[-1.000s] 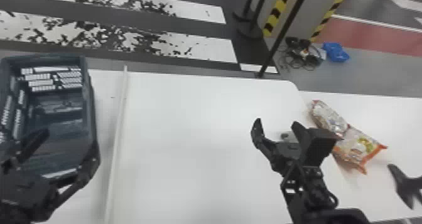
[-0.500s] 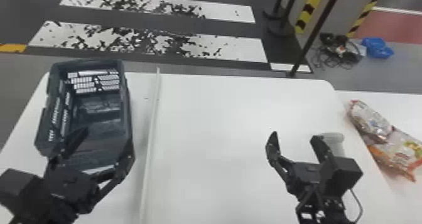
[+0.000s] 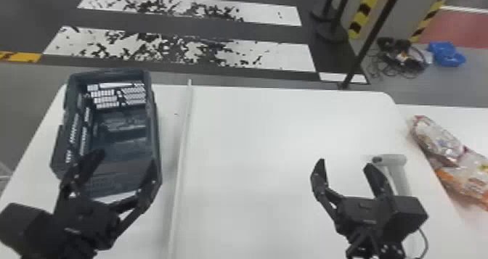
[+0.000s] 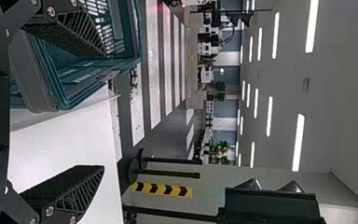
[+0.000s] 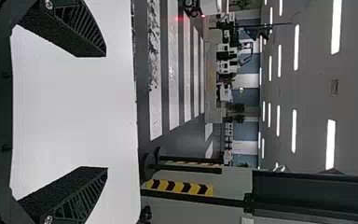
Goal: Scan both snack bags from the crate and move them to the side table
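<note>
- Both snack bags, the farther one and the nearer one, lie on the side counter, seemingly touching.
- Left tool: fingers apart, nothing between them — over the near end of the crate.
- Right tool: fingers apart too, just beside the scanner on the main counter.
- Likely the closing step — the moving looks finished, though scanning can't be confirmed.
- Next calls for easing both arms back, the left without snagging the crate.
</note>
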